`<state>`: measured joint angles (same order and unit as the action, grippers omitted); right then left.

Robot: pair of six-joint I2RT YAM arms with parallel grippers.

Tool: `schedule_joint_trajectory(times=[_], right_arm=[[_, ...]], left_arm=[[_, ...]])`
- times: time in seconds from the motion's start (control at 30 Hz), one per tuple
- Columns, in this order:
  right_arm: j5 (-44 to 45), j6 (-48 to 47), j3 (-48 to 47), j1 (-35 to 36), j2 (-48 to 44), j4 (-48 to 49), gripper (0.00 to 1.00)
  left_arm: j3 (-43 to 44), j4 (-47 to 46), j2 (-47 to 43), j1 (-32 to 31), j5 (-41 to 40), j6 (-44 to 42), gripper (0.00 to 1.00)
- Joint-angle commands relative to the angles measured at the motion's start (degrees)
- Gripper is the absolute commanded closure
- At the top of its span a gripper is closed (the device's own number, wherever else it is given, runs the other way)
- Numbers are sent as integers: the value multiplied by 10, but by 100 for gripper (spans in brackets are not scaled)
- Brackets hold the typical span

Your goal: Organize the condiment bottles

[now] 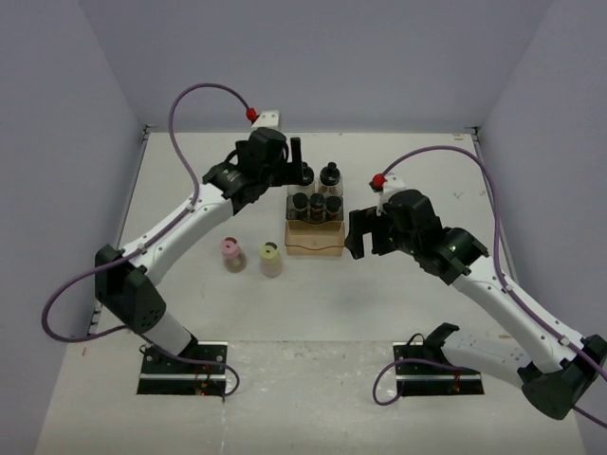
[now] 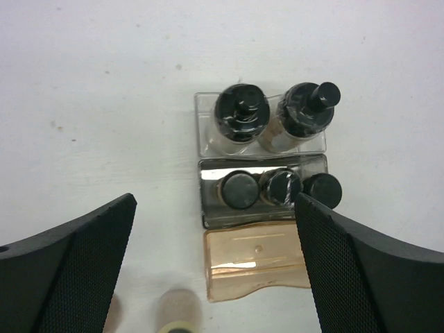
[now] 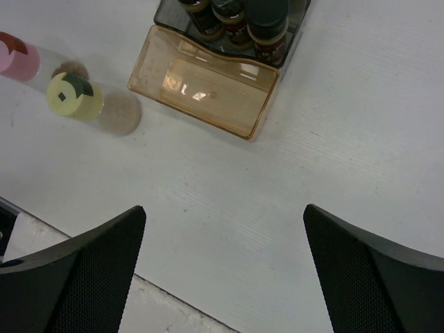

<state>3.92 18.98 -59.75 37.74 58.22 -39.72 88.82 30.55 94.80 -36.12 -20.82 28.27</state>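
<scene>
Overhead, five black-capped jars [image 1: 316, 202] fill the rear tiers of the rack [image 1: 315, 245]; the pink-capped jar [image 1: 230, 252] and yellow-green-capped jar [image 1: 270, 258] stand on the table [image 1: 398, 313] just left of it — seemingly next to fetch. Left wrist: the left gripper [image 2: 214, 198] gapes empty over the rack. Right wrist: the right gripper [image 3: 223, 208] is spread and empty — the tan tier [image 3: 208, 87] sits vacant, with open table near.

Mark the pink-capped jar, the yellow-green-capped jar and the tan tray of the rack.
pink-capped jar [image 1: 230, 248], top external view, on its cap.
yellow-green-capped jar [image 3: 69, 94], right wrist view, on its cap.
tan tray [image 3: 208, 83], right wrist view, on its bare floor.
</scene>
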Motion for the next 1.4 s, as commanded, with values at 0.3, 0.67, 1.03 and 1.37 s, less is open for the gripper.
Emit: schedule_joint_trajectory(times=[0.3,0.67,1.03,1.37], right_arm=[[28,7,-94,179,214,176,1],[93,-17,-319,212,498,86,4],[55,-12,-340,217,559,77,37],[78,-9,-328,220,485,68,70]], left_arm=[[-206,67,-289,164,-52,15,0],[-359,70,-407,272,1,-48,0],[-400,41,-427,272,25,-53,0],[-406,35,-434,272,44,-61,0]])
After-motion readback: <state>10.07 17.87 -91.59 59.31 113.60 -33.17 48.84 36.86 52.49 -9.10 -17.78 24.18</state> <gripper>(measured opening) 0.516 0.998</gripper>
